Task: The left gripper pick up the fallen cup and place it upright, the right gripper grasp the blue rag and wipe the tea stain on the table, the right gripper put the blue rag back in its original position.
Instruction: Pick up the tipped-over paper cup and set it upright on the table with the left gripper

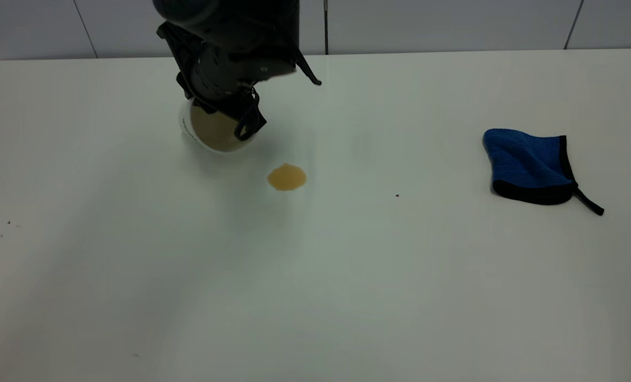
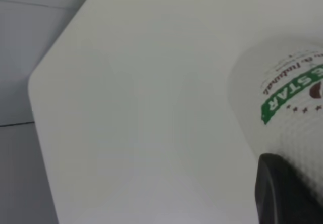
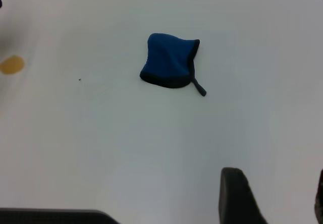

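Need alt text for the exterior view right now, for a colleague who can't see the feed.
The left gripper is down on the tipped white cup, its tan-smeared mouth facing the camera. A small brown tea stain sits on the white table beside it, and the folded blue rag lies untouched far right.

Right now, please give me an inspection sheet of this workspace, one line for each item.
Surface: white table, wet with a brown tea stain.
Job's things: cup tilted, mouth toward the exterior camera, left of the stain; blue rag lying flat, far right, untouched.
Clutter: a few tiny dark specks.
Grippers: left gripper at the cup, one finger against its wall; right gripper open above the table, apart from the rag.
Cables: black ones on the left arm.
Surroundings: grey panelled wall behind the table.
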### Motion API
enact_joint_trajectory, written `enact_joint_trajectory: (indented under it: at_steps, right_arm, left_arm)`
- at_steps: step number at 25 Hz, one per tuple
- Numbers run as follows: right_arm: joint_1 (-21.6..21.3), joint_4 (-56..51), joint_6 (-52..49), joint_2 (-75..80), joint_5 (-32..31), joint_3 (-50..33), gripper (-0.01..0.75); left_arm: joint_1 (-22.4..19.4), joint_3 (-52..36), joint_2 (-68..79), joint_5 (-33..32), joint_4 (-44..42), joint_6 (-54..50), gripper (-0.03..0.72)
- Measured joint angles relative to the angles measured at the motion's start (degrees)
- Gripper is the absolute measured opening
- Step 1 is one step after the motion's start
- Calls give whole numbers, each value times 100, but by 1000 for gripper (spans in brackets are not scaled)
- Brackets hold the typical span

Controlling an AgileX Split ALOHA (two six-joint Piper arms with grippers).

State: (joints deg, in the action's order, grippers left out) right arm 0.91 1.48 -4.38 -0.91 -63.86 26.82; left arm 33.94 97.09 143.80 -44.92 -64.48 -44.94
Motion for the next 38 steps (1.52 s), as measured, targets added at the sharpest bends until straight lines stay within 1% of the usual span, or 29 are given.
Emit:
enact_joint_trajectory:
  at_steps: [3, 6, 12, 14, 15, 17, 20, 27, 30, 34, 36, 38]
  right_arm:
    - [0, 0, 0, 0, 0, 0, 404]
    - [0, 0, 0, 0, 0, 0, 404]
    - [0, 1, 0, 0, 0, 0, 404]
    - [0, 1, 0, 0, 0, 0, 404]
    - [0, 6, 0, 0, 0, 0, 404]
    - [0, 6, 0, 0, 0, 0, 404]
    - [0, 6, 0, 0, 0, 0, 404]
    - [0, 6, 0, 0, 0, 0, 404]
    - [0, 6, 0, 0, 0, 0, 404]
    - [0, 6, 0, 0, 0, 0, 404]
    - [0, 6, 0, 0, 0, 0, 404]
    - [0, 6, 0, 0, 0, 0, 404]
  left_arm:
    - [-262, 0, -466, 186, 1076, 911, 6]
    - [-734, 0, -960, 262, 2491, 1903, 6]
    - [-1731, 33, -1362, 108, 5827, 3958, 6]
    - [-1955, 33, -1337, 63, 6551, 4494, 6]
    - [-2046, 33, -1322, 58, 6779, 4659, 6]
    - [-2169, 45, -1294, 64, 6975, 4797, 6]
    - [-2268, 45, -1192, 76, 7035, 4809, 6]
    - [-2292, 45, -859, 209, 7090, 4630, 12]
    - [-2292, 45, -803, 257, 7106, 4626, 31]
    - [-2292, 45, -799, 302, 7121, 4623, 90]
    - [-2292, 45, -799, 329, 7125, 4623, 144]
    - [-2292, 45, -799, 329, 7123, 4623, 222]
